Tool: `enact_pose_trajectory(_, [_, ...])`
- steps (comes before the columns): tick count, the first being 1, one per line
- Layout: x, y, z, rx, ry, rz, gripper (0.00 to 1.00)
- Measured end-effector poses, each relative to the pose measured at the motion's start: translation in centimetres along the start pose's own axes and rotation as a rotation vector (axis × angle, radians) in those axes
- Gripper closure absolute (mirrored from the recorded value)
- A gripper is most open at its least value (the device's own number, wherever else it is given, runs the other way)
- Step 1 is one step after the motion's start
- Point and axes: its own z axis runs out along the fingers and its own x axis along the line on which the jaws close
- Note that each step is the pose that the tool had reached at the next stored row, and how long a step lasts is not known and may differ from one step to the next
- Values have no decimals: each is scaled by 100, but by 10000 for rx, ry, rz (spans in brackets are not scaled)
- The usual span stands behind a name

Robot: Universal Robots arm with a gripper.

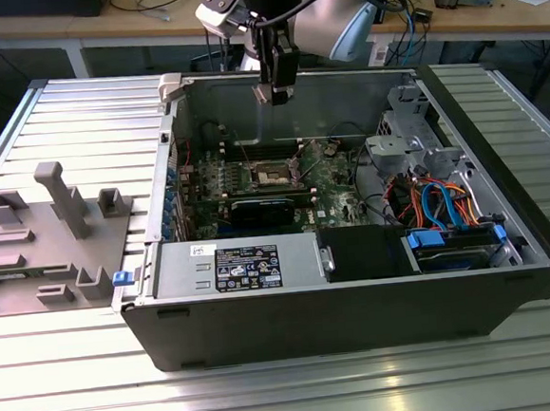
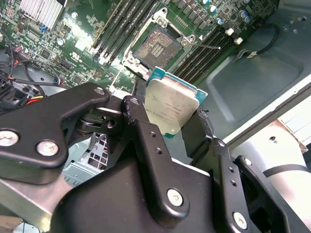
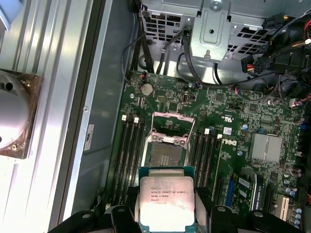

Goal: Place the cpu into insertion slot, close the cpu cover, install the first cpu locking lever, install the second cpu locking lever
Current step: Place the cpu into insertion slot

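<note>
My gripper point(image 1: 276, 91) hangs above the open computer case, near its back wall. It is shut on the cpu point(image 2: 170, 104), a silvery square chip with a teal edge, held by two opposite edges between the black fingers point(image 2: 136, 116). In the first wrist view the cpu point(image 3: 166, 204) sits just short of the insertion slot point(image 3: 165, 153), which lies open and bare on the green board. The cpu cover point(image 3: 173, 115) is swung up at the slot's far end. The insertion slot point(image 1: 271, 175) sits well below the gripper in the exterior view.
Black memory slots point(image 3: 129, 155) flank the socket on both sides. A metal drive cage point(image 1: 412, 128) and coloured cables point(image 1: 436, 198) fill the case on the exterior view's right. A labelled power supply point(image 1: 232, 266) lies along the front. A grey fixture point(image 1: 48, 233) stands outside.
</note>
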Motion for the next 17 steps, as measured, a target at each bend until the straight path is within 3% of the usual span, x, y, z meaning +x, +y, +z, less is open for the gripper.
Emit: enact_pose_trajectory(17, [0, 0, 0, -3, -4, 72, 46])
